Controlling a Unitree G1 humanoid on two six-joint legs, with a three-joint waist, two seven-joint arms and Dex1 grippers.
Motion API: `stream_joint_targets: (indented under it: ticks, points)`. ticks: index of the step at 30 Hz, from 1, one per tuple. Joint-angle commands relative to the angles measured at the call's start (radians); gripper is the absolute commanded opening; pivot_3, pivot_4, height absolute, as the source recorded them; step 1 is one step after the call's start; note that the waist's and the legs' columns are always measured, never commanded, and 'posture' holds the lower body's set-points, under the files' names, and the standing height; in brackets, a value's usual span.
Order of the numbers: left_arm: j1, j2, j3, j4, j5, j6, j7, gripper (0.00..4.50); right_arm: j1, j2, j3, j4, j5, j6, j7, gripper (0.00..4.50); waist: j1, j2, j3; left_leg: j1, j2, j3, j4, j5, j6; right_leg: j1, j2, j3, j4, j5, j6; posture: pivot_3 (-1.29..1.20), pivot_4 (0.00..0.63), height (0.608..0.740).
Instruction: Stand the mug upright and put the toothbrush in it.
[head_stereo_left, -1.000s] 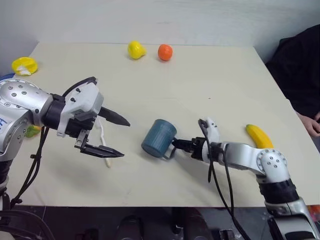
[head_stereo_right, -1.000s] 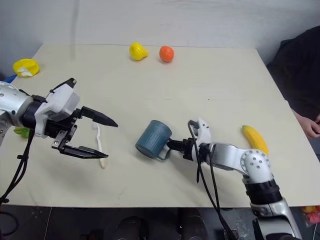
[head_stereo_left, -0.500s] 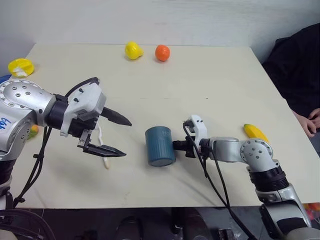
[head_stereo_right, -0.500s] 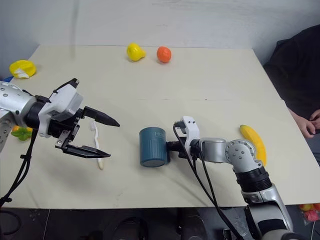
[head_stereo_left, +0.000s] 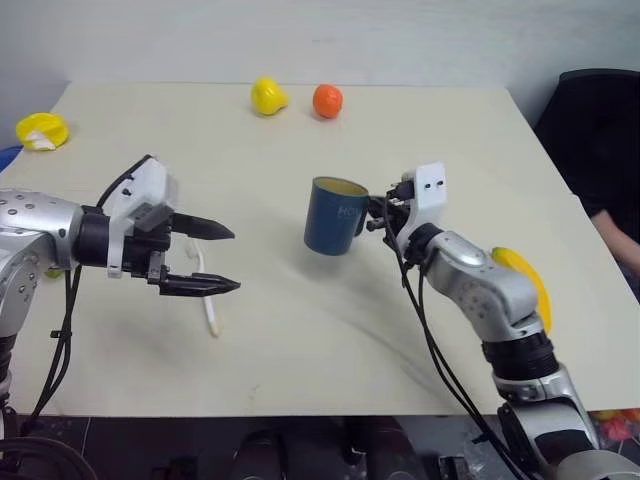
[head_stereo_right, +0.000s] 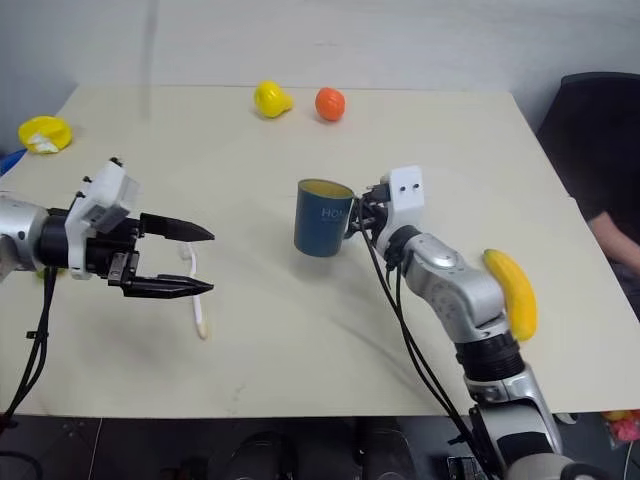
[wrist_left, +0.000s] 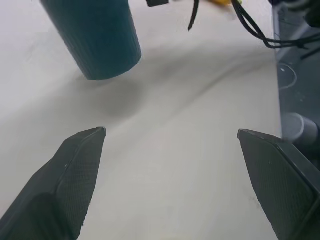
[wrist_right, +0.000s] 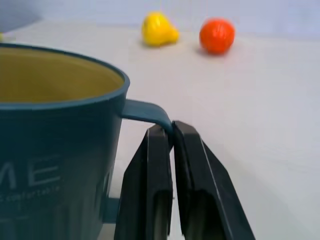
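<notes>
The slate-blue mug is upright with its yellowish inside showing, and it looks raised slightly off the table. My right gripper is shut on the mug's loop handle, its two fingers pinching the loop from the right. The white toothbrush lies flat on the table to the left. My left gripper hovers open just over the toothbrush's far end, pointing right toward the mug, with nothing between its fingers.
A yellow fruit and an orange sit at the table's far edge. A banana lies behind my right forearm. A yellow object is at the far left. A person in dark clothing sits at the right.
The right gripper kept hold of the handle, rolled the mug from lying on its side to upright, and raised it farther back. The left gripper drifted a little left.
</notes>
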Motion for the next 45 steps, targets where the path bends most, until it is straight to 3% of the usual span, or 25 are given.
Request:
stream_joint_targets:
  ticks: [1, 6, 10, 15, 19, 22, 27, 31, 33, 34, 37, 41, 45]
  points:
    - [-0.024, -0.003, 0.022, -0.008, -0.012, -0.001, 0.024, 4.5, 0.005, 0.077, 0.045, 0.148, -0.185, -0.261, 0.036, 0.04, -0.003, 0.0, 0.0, 0.0, 0.0, 0.0, 0.0, 0.0, 0.0, 0.0, 0.0, 0.0, 0.0, 0.0, 0.0, 0.0, 0.15, 0.74]
    - [-0.076, -0.008, -0.003, 0.019, -0.007, -0.004, 0.027, 4.5, 0.036, 0.129, 0.055, 0.307, -0.314, -0.435, 0.083, 0.04, -0.005, 0.0, 0.0, 0.001, 0.0, 0.001, 0.001, 0.001, -0.001, 0.0, 0.0, 0.001, 0.002, 0.0, 0.0, 0.0, 0.15, 0.74]
    - [-0.09, -0.01, -0.02, 0.034, 0.001, -0.009, 0.022, 4.5, 0.091, 0.124, 0.031, 0.297, -0.325, -0.458, 0.141, 0.04, -0.005, 0.0, 0.0, 0.002, 0.0, 0.001, 0.0, 0.001, -0.001, 0.001, 0.0, 0.001, 0.002, 0.0, -0.001, 0.0, 0.15, 0.74]
    - [-0.059, -0.01, -0.013, 0.027, -0.004, 0.009, 0.04, 4.5, 0.137, 0.108, -0.023, 0.185, -0.31, -0.381, 0.185, 1.35, -0.004, 0.001, 0.0, 0.003, 0.0, 0.001, 0.001, 0.001, -0.001, 0.001, 0.0, 0.002, 0.003, 0.0, -0.001, 0.0, 0.15, 0.74]
    - [0.005, -0.009, 0.041, -0.015, -0.031, 0.049, 0.08, 4.5, 0.199, 0.051, -0.061, 0.008, -0.291, -0.256, 0.239, 2.74, -0.002, 0.002, 0.001, 0.003, 0.0, 0.001, 0.001, 0.001, -0.001, 0.001, 0.0, 0.002, 0.003, 0.0, -0.001, 0.0, 0.15, 0.74]
    - [0.061, -0.015, 0.108, -0.056, -0.049, 0.103, 0.152, 4.5, 0.256, -0.028, -0.101, -0.147, -0.248, -0.133, 0.304, 2.74, 0.001, 0.002, 0.001, 0.003, 0.0, 0.0, 0.0, 0.001, -0.001, 0.0, 0.0, 0.003, 0.003, -0.001, -0.001, 0.0, 0.15, 0.74]
    - [0.124, -0.061, 0.279, -0.163, -0.1, 0.364, 0.393, 4.5, 0.34, -0.203, -0.257, -0.402, 0.004, 0.146, 0.452, 2.74, 0.005, 0.002, 0.002, 0.003, 0.0, 0.0, 0.001, 0.0, -0.001, 0.001, 0.0, 0.003, 0.003, -0.001, -0.001, 0.0, 0.15, 0.74]
    - [0.083, -0.18, 0.366, -0.219, -0.059, 0.739, 0.655, 4.5, 0.324, -0.361, -0.402, -0.533, 0.329, 0.367, 0.602, 3.66, 0.008, 0.002, 0.002, 0.007, -0.002, -0.003, 0.0, 0.0, 0.0, 0.004, 0.001, 0.005, 0.003, 0.0, -0.001, 0.0, 0.15, 0.74]
    - [0.092, -0.26, 0.4, -0.209, -0.069, 0.775, 0.81, 4.5, 0.276, -0.419, -0.438, -0.563, 0.449, 0.436, 0.639, 4.35, 0.007, 0.002, 0.002, 0.008, -0.003, -0.005, 0.0, 0.0, 0.0, 0.006, 0.002, 0.005, 0.002, 0.0, -0.001, 0.0, 0.15, 0.74]
    - [0.097, -0.293, 0.413, -0.208, -0.082, 0.775, 0.873, 4.5, 0.254, -0.437, -0.449, -0.569, 0.494, 0.462, 0.647, 4.47, 0.006, 0.001, 0.002, 0.009, -0.003, -0.006, 0.0, 0.0, 0.0, 0.006, 0.002, 0.005, 0.002, 0.0, -0.001, 0.0, 0.15, 0.74]
    - [0.103, -0.481, 0.449, -0.195, -0.152, 0.775, 1.172, 4.5, 0.132, -0.479, -0.492, -0.554, 0.691, 0.539, 0.658, 4.47, 0.008, 0.0, 0.002, 0.013, -0.004, -0.009, -0.001, 0.0, -0.001, 0.009, 0.002, 0.007, 0.003, 0.0, -0.001, 0.0, 0.15, 0.74]
    - [0.107, -0.541, 0.425, -0.165, -0.308, 0.775, 1.427, 4.5, 0.071, -0.478, -0.497, -0.548, 0.78, 0.574, 0.603, 4.47, 0.016, -0.008, 0.001, 0.019, -0.003, -0.013, -0.004, 0.0, -0.001, 0.016, 0.001, 0.006, 0.001, -0.001, -0.001, 0.0, 0.15, 0.74]
    - [0.068, -0.637, 0.418, -0.083, -0.421, 0.775, 1.708, 4.5, 0.075, -0.486, -0.495, -0.59, 0.782, 0.569, 0.563, 4.47, 0.04, -0.008, 0.001, 0.021, -0.006, -0.016, -0.003, -0.001, -0.001, 0.017, -0.002, 0.008, 0.002, 0.0, -0.001, 0.0, 0.15, 0.74]
